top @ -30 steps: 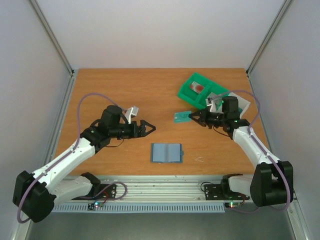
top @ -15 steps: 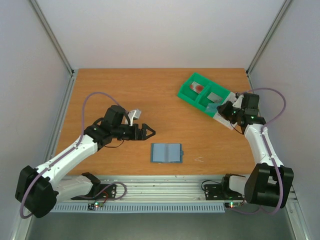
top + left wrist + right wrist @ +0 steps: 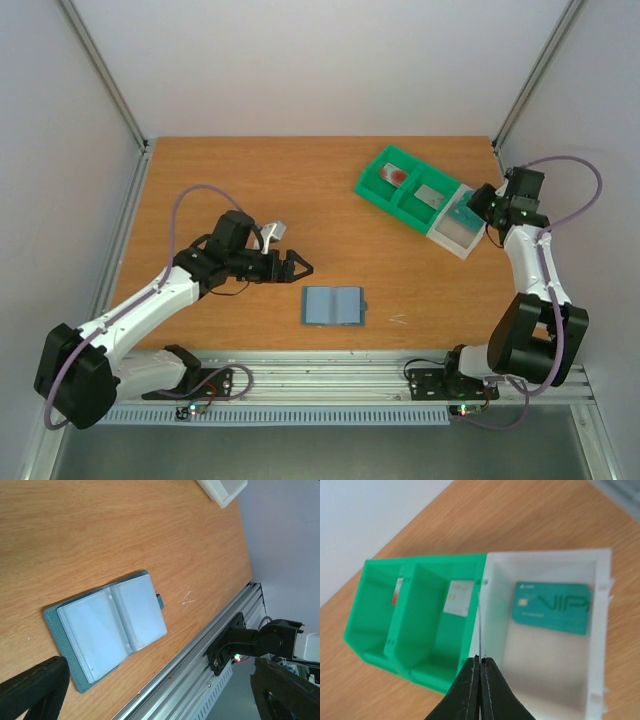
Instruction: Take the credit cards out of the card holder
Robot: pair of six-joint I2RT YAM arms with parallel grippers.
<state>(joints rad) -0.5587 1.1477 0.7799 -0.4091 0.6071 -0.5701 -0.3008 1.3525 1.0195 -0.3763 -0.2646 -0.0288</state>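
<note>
looks like you're basically done: the card holder lies open on the counter, sleeves looking empty, near your wide-open left claw. i count four credit cards out: teal card in the one white bin, pale card and reddish card in the green bin's two compartments. right claw is pinched on the fourth above them.

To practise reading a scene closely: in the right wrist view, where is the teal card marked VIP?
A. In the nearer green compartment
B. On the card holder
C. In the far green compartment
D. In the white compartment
D: the teal card sits inside the walls of the white compartment, to the right of the green compartments.
</note>
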